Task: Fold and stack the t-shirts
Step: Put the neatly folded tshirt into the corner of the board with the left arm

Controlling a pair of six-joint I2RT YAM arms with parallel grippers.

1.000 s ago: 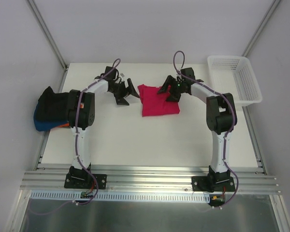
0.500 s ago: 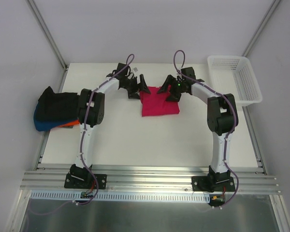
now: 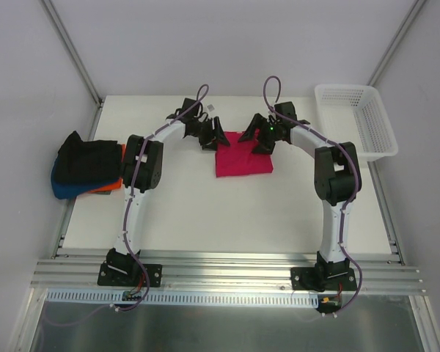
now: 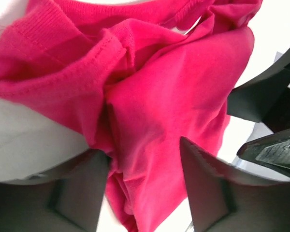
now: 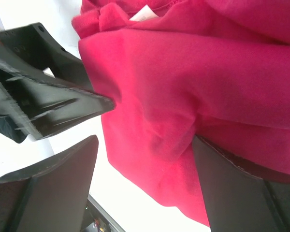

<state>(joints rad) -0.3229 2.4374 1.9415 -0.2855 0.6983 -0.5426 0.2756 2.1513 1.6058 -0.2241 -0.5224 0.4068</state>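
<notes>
The crimson-pink t-shirt (image 3: 240, 158) lies folded at the table's middle back. My left gripper (image 3: 214, 139) is at its upper left corner. In the left wrist view its fingers (image 4: 142, 150) stand apart, with a bunched fold of the pink cloth (image 4: 174, 96) between them. My right gripper (image 3: 258, 138) sits over the shirt's upper right part. It is open (image 5: 145, 145), with pink cloth (image 5: 193, 72) lying against its right finger and bare table beside its left one. The black, blue and orange t-shirts (image 3: 84, 169) are piled at the left table edge.
A white mesh basket (image 3: 356, 121) stands at the back right corner. The stack of shirts overhangs the table's left edge. Metal frame rails (image 3: 227, 275) run along the near edge by the arm bases. The two grippers are close together, the left one's fingers (image 5: 48, 101) showing in the right wrist view.
My left arm has swung right from beside the shirt onto its upper left corner, and its jaws have narrowed around the cloth. The right arm has stayed put.
</notes>
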